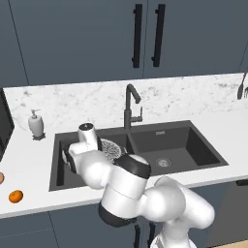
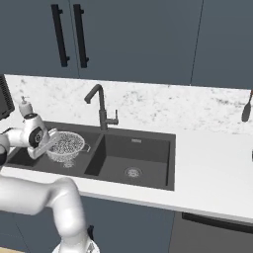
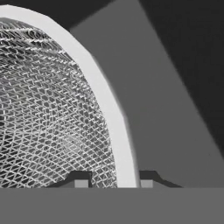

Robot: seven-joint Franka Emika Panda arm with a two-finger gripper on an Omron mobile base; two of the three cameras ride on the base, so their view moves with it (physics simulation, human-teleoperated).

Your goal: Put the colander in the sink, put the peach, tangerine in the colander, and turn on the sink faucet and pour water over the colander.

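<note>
Hand view: our claw (image 3: 112, 183) pinches white rim of round silvery mesh colander (image 3: 48, 109); dark grey sink (image 3: 175, 131) wall just beyond.

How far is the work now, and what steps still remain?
Nothing is finished yet. In hand: the jaws are shut on the rim of the colander, holding it in the left basin of the sink; whether it rests on the bottom I cannot tell. Left: the tangerine still lies on the counter, the peach beside it at the picture's edge, and no water runs from the sink faucet.
</note>
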